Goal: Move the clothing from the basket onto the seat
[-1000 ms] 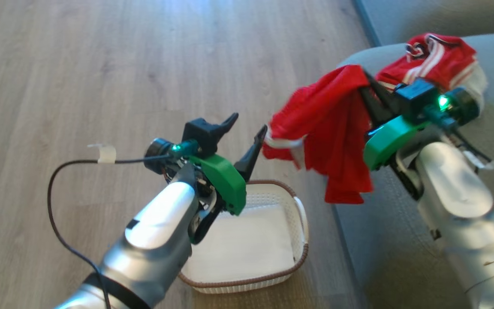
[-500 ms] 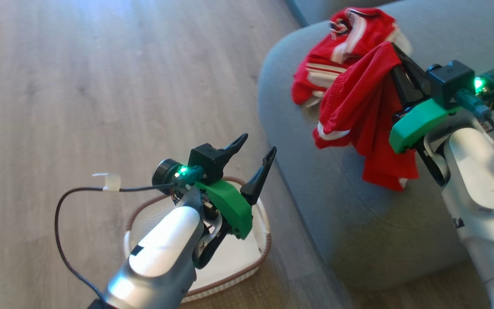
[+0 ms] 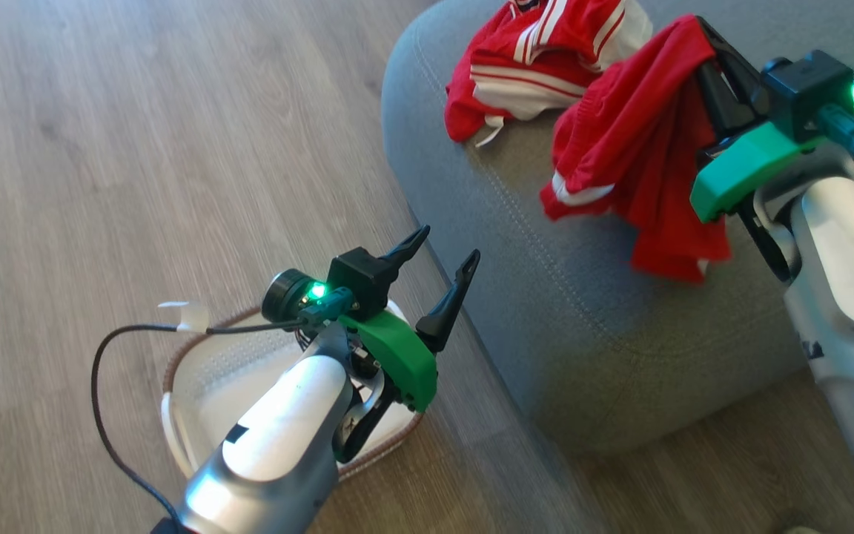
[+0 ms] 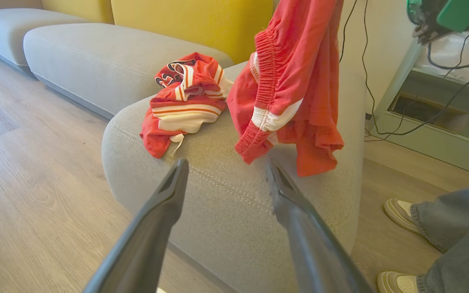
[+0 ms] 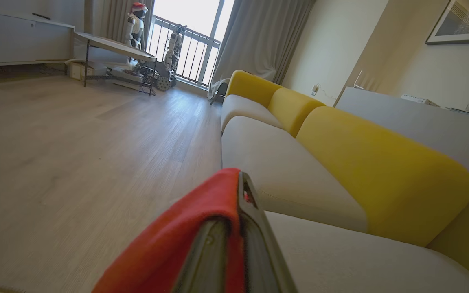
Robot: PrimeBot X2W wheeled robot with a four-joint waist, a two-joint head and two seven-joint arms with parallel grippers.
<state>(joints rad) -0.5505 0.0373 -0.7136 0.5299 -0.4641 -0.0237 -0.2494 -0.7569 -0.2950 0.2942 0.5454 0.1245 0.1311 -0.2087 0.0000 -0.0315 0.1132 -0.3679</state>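
Note:
My right gripper [image 3: 701, 33] is shut on a red garment [image 3: 631, 159] with a white cuff stripe, which hangs over the grey seat [image 3: 545, 297]. In the right wrist view the red fabric [image 5: 181, 248] drapes over my closed fingers [image 5: 253, 240]. A second red and white striped garment [image 3: 538, 67] lies crumpled on the seat's far corner; it is also in the left wrist view [image 4: 183, 101], beside the hanging garment [image 4: 291, 81]. My left gripper [image 3: 445, 248] is open and empty above the floor, between basket and seat. The white basket [image 3: 197, 386] with brown rim sits on the floor under my left forearm.
Wooden floor [image 3: 138, 148] surrounds the basket. A person's shoes and jeans [image 4: 442, 228] stand right of the seat. Yellow back cushions [image 5: 364, 162] line the sofa. A cabinet with cables [image 4: 434, 106] stands behind. A black cable [image 3: 101, 386] loops from my left wrist.
The head camera has turned, shifting the whole picture leftward and up. My right gripper has carried the hanging garment from beyond the seat's edge to over the seat cushion. The left gripper stays open.

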